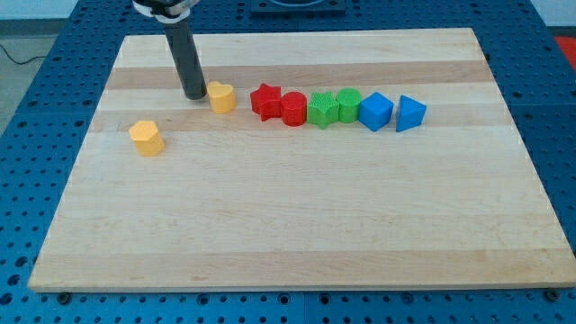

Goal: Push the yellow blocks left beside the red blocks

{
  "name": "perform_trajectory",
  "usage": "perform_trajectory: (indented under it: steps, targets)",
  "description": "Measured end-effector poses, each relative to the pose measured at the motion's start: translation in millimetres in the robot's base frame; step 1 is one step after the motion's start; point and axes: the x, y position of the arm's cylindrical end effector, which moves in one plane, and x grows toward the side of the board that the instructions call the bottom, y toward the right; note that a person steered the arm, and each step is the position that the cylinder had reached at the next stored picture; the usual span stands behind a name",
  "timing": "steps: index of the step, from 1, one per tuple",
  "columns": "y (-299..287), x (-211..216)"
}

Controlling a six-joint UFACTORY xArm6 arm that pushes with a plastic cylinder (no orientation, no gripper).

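Observation:
My tip (pixel 194 94) rests on the board just left of a yellow block (pixel 221 96), close to it or touching. A second yellow block (pixel 147 138) lies further to the view's left and lower, apart from the tip. A red star block (pixel 265 100) and a red round block (pixel 293 109) sit to the right of the first yellow block, with a small gap between the yellow block and the star.
The row goes on to the right with a green star block (pixel 320 110), a green block (pixel 348 104), a blue cube (pixel 375 112) and a blue triangular block (pixel 410 113). The wooden board (pixel 297 225) lies on a blue perforated table (pixel 558 108).

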Motion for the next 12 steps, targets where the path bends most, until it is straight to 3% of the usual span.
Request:
perform_trajectory:
  steps: [2,3,6,7,8,9,12]
  targets:
    - [21.9,22.1]
    - [-8.7,39.3]
    - [-1.7,151.1]
    - [-64.1,154.1]
    - [-75.6,113.8]
    - [-67.6,75.4]
    - [-51.3,66.4]
